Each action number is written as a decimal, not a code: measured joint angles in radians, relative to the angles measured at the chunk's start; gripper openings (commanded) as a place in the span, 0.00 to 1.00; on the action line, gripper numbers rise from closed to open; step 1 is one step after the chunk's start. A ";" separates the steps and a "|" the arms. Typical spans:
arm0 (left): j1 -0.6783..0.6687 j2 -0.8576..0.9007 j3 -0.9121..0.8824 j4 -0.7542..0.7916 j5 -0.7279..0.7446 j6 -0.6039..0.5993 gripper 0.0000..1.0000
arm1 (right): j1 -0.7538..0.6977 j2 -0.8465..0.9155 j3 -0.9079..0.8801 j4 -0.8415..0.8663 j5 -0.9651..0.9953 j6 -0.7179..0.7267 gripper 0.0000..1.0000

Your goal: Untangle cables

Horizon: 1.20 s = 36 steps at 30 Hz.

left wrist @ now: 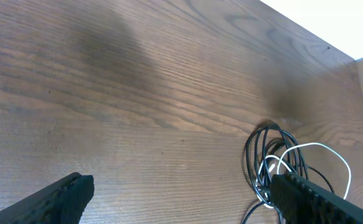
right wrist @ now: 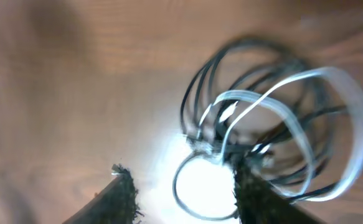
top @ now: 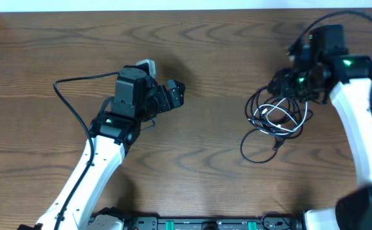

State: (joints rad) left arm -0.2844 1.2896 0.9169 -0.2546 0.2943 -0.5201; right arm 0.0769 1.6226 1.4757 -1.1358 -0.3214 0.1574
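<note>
The cables [top: 278,118] lie in one tangled heap at the right of the table: black loops with a white cord [left wrist: 318,149] woven through, and a black tail [top: 256,150] curling toward the front. My right gripper [top: 286,89] hovers over the heap's far side. In the blurred right wrist view its fingers [right wrist: 122,186] stand apart, and a cable loop [right wrist: 200,186] lies between them, not pinched. My left gripper [top: 175,94] is open mid-table, well left of the heap. Its fingers [left wrist: 69,196] hold nothing, and the heap shows behind the right one.
The wooden table [top: 205,51] runs to a pale back edge [left wrist: 355,37]. A thin black wire [top: 67,102] fixed to the left arm loops out over the table's left part. The arm bases stand along the front edge [top: 205,223].
</note>
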 measured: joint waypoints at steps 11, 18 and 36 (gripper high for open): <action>0.000 0.000 0.000 0.000 0.000 0.000 0.97 | 0.089 0.184 -0.003 -0.040 0.100 -0.010 0.40; 0.000 0.000 0.000 0.000 0.000 0.000 0.97 | 0.074 0.279 -0.004 -0.031 0.263 0.195 0.27; 0.000 0.000 0.000 0.000 0.000 0.000 0.97 | 0.034 0.235 -0.005 -0.178 0.318 0.242 0.18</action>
State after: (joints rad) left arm -0.2844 1.2896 0.9169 -0.2546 0.2943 -0.5201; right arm 0.1108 1.8572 1.4712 -1.3140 -0.0032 0.3996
